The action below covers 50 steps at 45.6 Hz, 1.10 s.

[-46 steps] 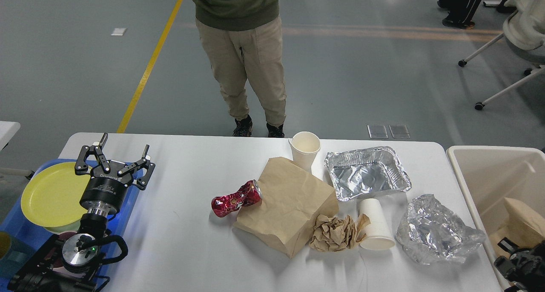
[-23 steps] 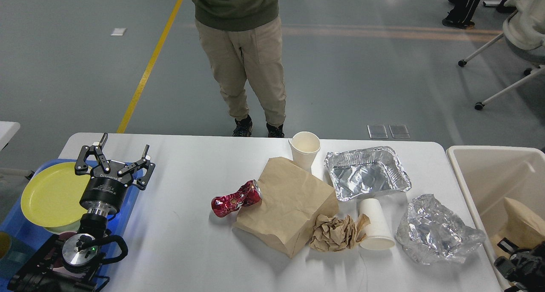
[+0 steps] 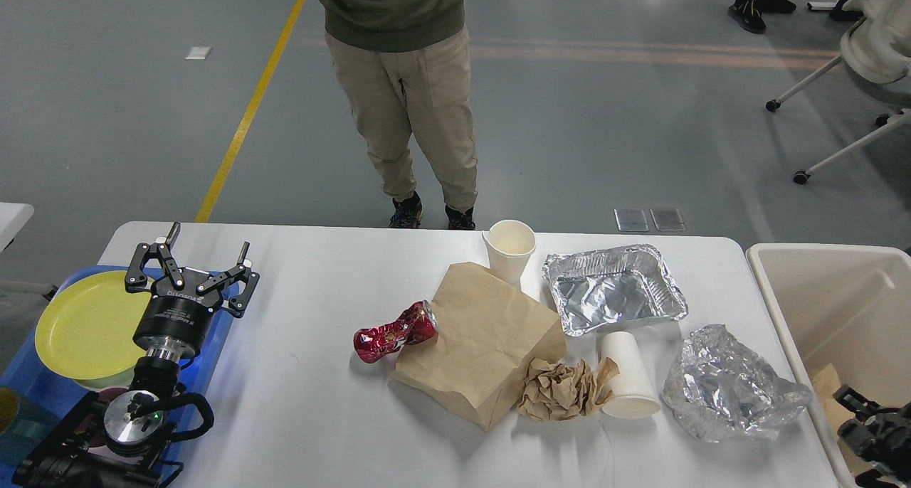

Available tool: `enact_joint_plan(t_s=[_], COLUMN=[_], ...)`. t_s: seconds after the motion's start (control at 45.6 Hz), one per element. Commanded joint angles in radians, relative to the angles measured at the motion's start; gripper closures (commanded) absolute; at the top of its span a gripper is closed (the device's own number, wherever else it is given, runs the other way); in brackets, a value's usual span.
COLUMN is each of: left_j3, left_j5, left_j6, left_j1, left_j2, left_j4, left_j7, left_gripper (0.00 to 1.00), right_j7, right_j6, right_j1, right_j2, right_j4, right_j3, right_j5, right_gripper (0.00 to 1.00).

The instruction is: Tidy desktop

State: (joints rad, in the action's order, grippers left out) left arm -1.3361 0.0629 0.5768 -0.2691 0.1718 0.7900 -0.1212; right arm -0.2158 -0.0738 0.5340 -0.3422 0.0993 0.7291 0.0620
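**Litter on the desktop, left pincer spread**

The desktop [image 3: 299, 417] stretched rightward from the left gripper [image 3: 203, 250], which hung wide open and empty over its left edge; the right gripper [image 3: 865, 424] sat dark off its right end, its spread impossible to tell; the surface was matte white, round-cornered, strewn centre-right with rubbish.

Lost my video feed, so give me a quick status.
Left gripper open, empty, over tray edge. Right gripper low by bin, fingers unreadable. Desktop cluttered: can, bag, cups, foil. Nothing blocking.

One head view looks forward and down. It takes in the whole worktop [image 3: 299, 402] from near. Grey floor [image 3: 605, 118] lies beyond.
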Motion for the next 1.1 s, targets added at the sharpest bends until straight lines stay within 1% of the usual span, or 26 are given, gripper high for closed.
enact_joint_plan(t_s=[0.0, 0.044, 0.066, 0.132, 0.263, 0.329, 0.417, 0.548, 0.636, 0.702, 0.833, 0.899, 0.965, 1.075], left_j3=[0.0, 0.0, 0.0, 0.0, 0.0, 0.0, 0.0, 0.0, 0.0, 0.0, 0.0, 0.0, 0.0, 0.0], left_j5=[0.0, 0.0, 0.0, 0.0, 0.0, 0.0, 0.0, 0.0, 0.0, 0.0, 0.0, 0.0, 0.0, 0.0], left_j6=[0.0, 0.0, 0.0, 0.0, 0.0, 0.0, 0.0, 0.0, 0.0, 0.0, 0.0, 0.0, 0.0, 0.0], left_j1=[-0.001, -0.001, -0.001, -0.001, -0.001, 0.001, 0.001, -0.001, 0.001, 0.001, -0.001, -0.001, 0.001, -0.001], left_j2=[0.0, 0.0, 0.0, 0.0, 0.0, 0.0, 0.0, 0.0, 0.0, 0.0, 0.0, 0.0, 0.0, 0.0], left_j4=[0.0, 0.0, 0.0, 0.0, 0.0, 0.0, 0.0, 0.0, 0.0, 0.0, 0.0, 0.0, 0.0, 0.0], left_j7=[0.0, 0.0, 0.0, 0.0, 0.0, 0.0, 0.0, 0.0, 0.0, 0.0, 0.0, 0.0, 0.0, 0.0], left_gripper=[0.04, 0.04, 0.04, 0.04, 0.04, 0.04, 0.04, 0.04, 0.04, 0.04, 0.04, 0.04, 0.04, 0.04], right_j7=[-0.008, -0.011, -0.016, -0.028, -0.033, -0.033, -0.033, -0.033, -0.033, -0.033, -0.034, -0.033, -0.034, -0.034], right_j6=[0.009, 0.015, 0.034, 0.071, 0.144, 0.167, 0.199, 0.267, 0.341, 0.429, 0.646, 0.722, 0.755, 0.755], right_j1=[0.049, 0.076, 0.125, 0.202, 0.389, 0.512, 0.714, 1.01, 1.167, 1.268, 1.446, 1.526, 1.598, 1.73], right_j2=[-0.063, -0.086, -0.118, -0.158, -0.215, -0.239, -0.259, -0.242, -0.212, -0.176, -0.114, -0.077, -0.049, -0.046], right_j4=[0.074, 0.115, 0.175, 0.244, 0.404, 0.505, 0.681, 0.92, 1.02, 1.07, 1.122, 1.154, 1.224, 1.358], right_j3=[0.013, 0.024, 0.05, 0.101, 0.214, 0.291, 0.418, 0.576, 0.624, 0.647, 0.65, 0.642, 0.642, 0.618], right_j5=[-0.01, -0.014, -0.028, -0.053, -0.071, -0.071, -0.071, -0.07, -0.065, -0.065, -0.064, -0.059, -0.056, -0.051], right_gripper=[0.0, 0.0, 0.0, 0.0, 0.0, 0.0, 0.0, 0.0, 0.0, 0.0, 0.0, 0.0, 0.0, 0.0])
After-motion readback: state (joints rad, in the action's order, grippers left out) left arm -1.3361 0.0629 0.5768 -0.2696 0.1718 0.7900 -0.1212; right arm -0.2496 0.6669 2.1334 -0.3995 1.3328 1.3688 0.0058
